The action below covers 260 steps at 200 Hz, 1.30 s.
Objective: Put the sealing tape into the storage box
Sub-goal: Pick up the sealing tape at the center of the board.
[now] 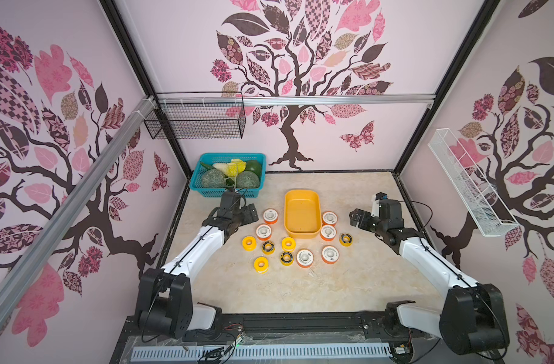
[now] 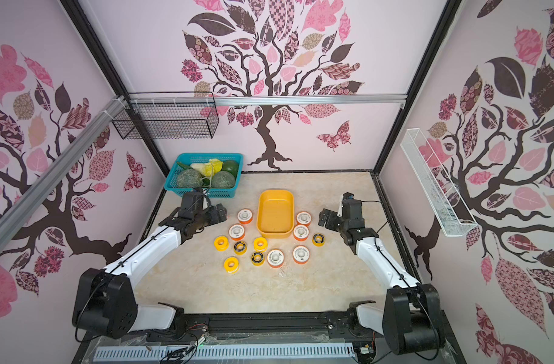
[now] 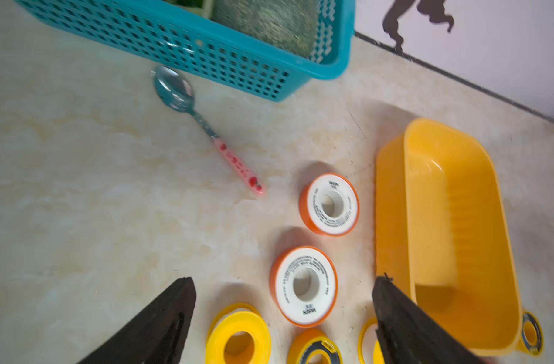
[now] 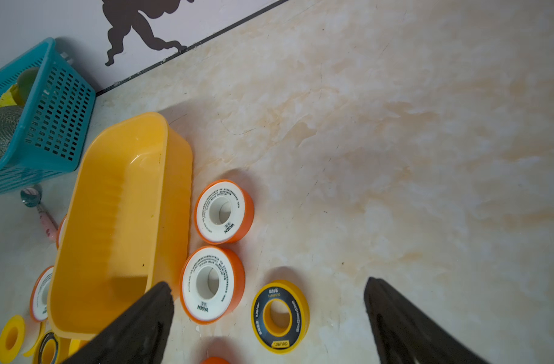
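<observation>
The storage box (image 1: 301, 217), a shallow orange-yellow tub, stands mid-table with nothing inside; it also shows in both wrist views (image 3: 442, 236) (image 4: 118, 227). Several sealing tape rolls lie flat around it: orange-and-white ones (image 1: 270, 216) (image 1: 328, 232), plain yellow ones (image 1: 249, 243) and black-faced ones (image 1: 345, 239). My left gripper (image 1: 247, 215) hovers open left of the box, and an orange-and-white roll (image 3: 304, 285) lies below its gap (image 3: 285, 283). My right gripper (image 1: 357, 218) hangs open right of the box, above a black-faced roll (image 4: 280, 315). Neither gripper holds anything.
A teal lattice basket (image 1: 222, 190) of vegetables stands at the back left, with a pink-handled spoon (image 3: 206, 126) on the table beside it. A black wire basket (image 1: 196, 119) hangs on the back wall. A white mesh shelf (image 1: 468, 186) hangs on the right wall.
</observation>
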Motion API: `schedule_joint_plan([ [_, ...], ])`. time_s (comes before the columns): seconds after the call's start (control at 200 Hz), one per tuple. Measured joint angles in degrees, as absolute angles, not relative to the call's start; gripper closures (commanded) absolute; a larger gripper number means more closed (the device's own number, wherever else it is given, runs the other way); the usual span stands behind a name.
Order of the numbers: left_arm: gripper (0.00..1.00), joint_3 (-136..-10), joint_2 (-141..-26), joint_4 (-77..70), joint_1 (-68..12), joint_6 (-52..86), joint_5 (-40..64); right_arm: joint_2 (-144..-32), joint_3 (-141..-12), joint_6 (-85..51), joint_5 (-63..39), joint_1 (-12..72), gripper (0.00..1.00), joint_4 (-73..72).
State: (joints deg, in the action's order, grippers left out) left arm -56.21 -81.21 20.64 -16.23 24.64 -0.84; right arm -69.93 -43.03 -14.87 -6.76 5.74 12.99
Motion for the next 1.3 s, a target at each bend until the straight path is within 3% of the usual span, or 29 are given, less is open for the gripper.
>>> schedule_joint_plan([
  [0.2,0.11,-66.0,-92.3,25.3,-23.3,19.9,-0.6,-69.6,-42.9,-15.5,-9.7,5.7,0.01,14.8],
  [0.61,0.06,-83.2,-110.4,33.5,-23.5,13.0,-1.1,-67.7,-41.7,-16.3,-11.6,5.7,0.01,15.1],
  [1.3,0.08,-90.5,-119.8,38.2,-23.2,10.9,-3.0,-67.7,-41.7,-16.8,-11.5,5.7,0.01,15.1],
])
